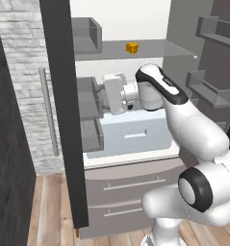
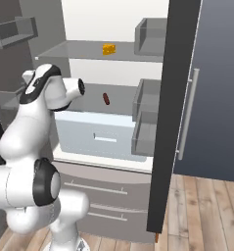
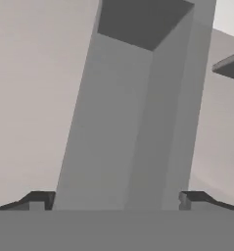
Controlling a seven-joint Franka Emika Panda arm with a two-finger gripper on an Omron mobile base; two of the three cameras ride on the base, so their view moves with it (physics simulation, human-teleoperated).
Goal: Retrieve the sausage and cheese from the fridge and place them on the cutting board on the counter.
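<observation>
Dark blocky fingers point(image 3: 37, 200) spread wide; grey boxy fridge point(image 3: 133, 122) bin ahead.

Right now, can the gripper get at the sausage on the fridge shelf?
Probably yes. The sausage lies in the open on the middle shelf and the fridge doors stand open, but the open gripper faces a door bin.

We see a glossy white arm point(image 1: 193, 129) built of rounded, bulging segments; its joints carry dark, near-black rings and caps, one large black ring on the lower joint point(image 1: 196, 190); a black band with a faint pale marking runs along the upper link point(image 1: 167, 86); the wrist section point(image 1: 119, 93) is a pale grey-white stepped cylinder; two small dark fingertips point(image 3: 37, 198) stand wide apart.
</observation>
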